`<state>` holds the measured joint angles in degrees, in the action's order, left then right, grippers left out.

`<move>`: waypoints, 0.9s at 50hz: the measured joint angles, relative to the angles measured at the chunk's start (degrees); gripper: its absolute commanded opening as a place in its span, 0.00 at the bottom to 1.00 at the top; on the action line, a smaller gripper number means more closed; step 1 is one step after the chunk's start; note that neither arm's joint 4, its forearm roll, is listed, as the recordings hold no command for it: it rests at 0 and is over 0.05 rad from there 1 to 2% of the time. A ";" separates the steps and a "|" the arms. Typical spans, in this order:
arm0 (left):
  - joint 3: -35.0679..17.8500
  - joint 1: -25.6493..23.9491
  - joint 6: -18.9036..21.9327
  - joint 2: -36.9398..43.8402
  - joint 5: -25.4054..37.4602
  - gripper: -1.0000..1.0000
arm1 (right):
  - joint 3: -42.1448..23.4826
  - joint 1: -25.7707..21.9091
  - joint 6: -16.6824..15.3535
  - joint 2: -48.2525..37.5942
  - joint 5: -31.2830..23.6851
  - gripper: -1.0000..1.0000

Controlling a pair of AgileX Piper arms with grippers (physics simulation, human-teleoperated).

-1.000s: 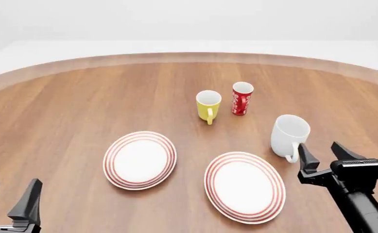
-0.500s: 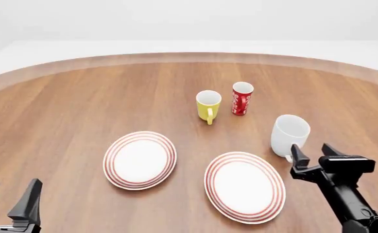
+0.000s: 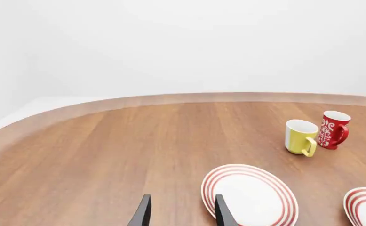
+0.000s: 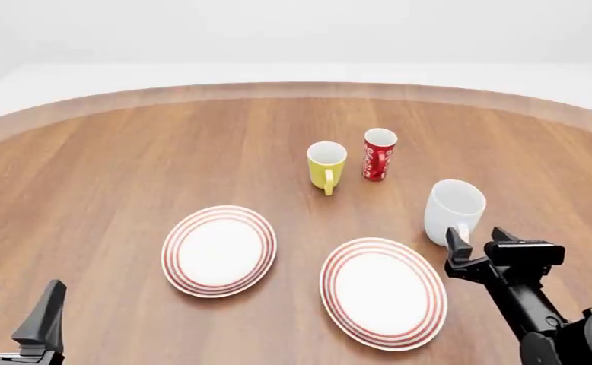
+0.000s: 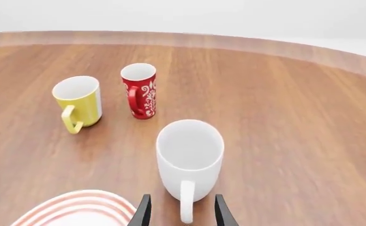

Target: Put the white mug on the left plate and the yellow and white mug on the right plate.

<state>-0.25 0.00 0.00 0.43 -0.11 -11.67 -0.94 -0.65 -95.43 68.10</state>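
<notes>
The white mug (image 4: 454,207) stands upright on the table at the right, its handle turned toward me. My right gripper (image 4: 475,240) is open just short of it, and in the right wrist view the handle of the white mug (image 5: 189,155) sits at the gap between the fingers (image 5: 143,213) without contact. The yellow and white mug (image 4: 326,164) stands farther back near the centre. The left plate (image 4: 219,251) and right plate (image 4: 383,293) lie bare. My left gripper (image 4: 18,303) hangs open at the near left, short of the left plate (image 3: 249,197).
A red-and-white cup (image 4: 380,154) stands just right of the yellow and white mug, also seen as the red cup (image 5: 139,89) beside the yellow mug (image 5: 78,100). The round wooden table's far edge (image 4: 296,90) curves across the back.
My right gripper has moved left and forward, closing in on the white mug's handle. The left gripper, mugs and plates have not moved.
</notes>
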 measured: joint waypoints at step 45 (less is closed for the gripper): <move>0.00 0.00 0.00 0.00 0.00 1.00 | -6.34 0.47 1.54 -14.11 1.64 1.00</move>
<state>-0.25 0.00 0.00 0.43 -0.11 -18.00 -0.47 0.89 -109.54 69.74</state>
